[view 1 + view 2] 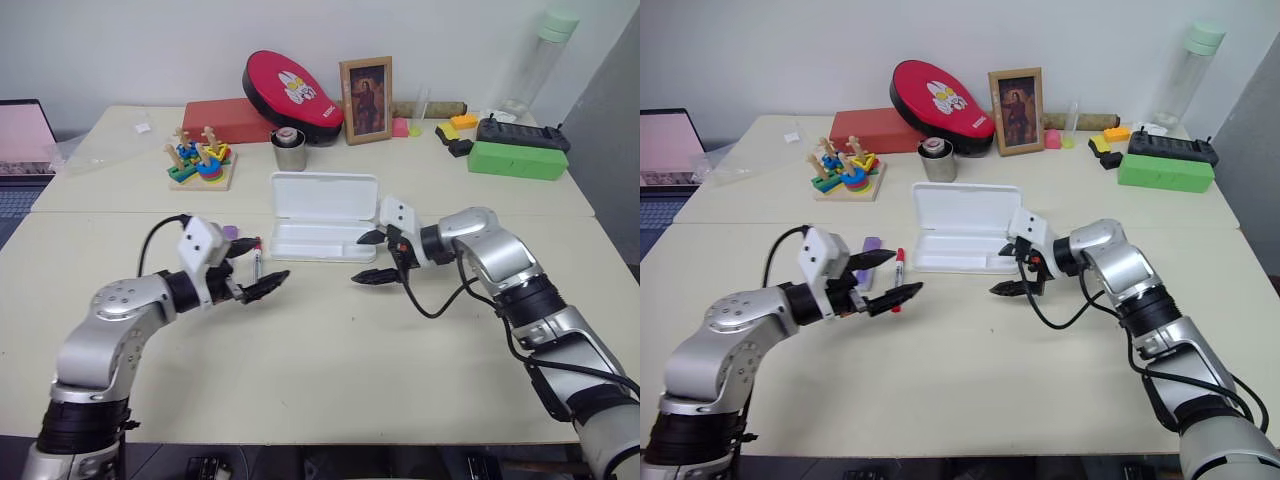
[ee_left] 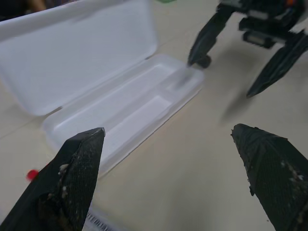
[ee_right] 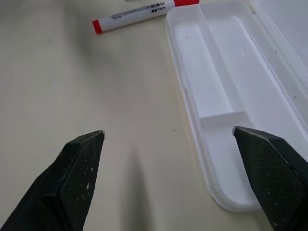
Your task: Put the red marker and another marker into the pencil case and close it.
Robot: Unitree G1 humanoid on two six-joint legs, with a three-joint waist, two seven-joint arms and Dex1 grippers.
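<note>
The white pencil case (image 1: 318, 243) lies open at mid-table, its lid (image 1: 325, 194) laid back and its divided tray empty. The red marker (image 1: 899, 268) rests on the table just left of the tray, with the purple highlighter (image 1: 871, 248) further left. My left gripper (image 1: 904, 274) hovers open over the red marker, holding nothing. My right gripper (image 1: 357, 260) hangs open at the tray's right end, pointing left, also empty. The right wrist view shows the red marker (image 3: 139, 13) beyond the tray (image 3: 226, 96). The left wrist view looks across the tray (image 2: 130, 110) at the right gripper (image 2: 250, 48).
Along the back stand a red oval padded case (image 1: 292, 88), a metal cup (image 1: 289, 150), a wooden stacking toy (image 1: 200, 160), a framed picture (image 1: 366, 100) and a green box (image 1: 517, 160). A laptop (image 1: 25, 140) sits at far left.
</note>
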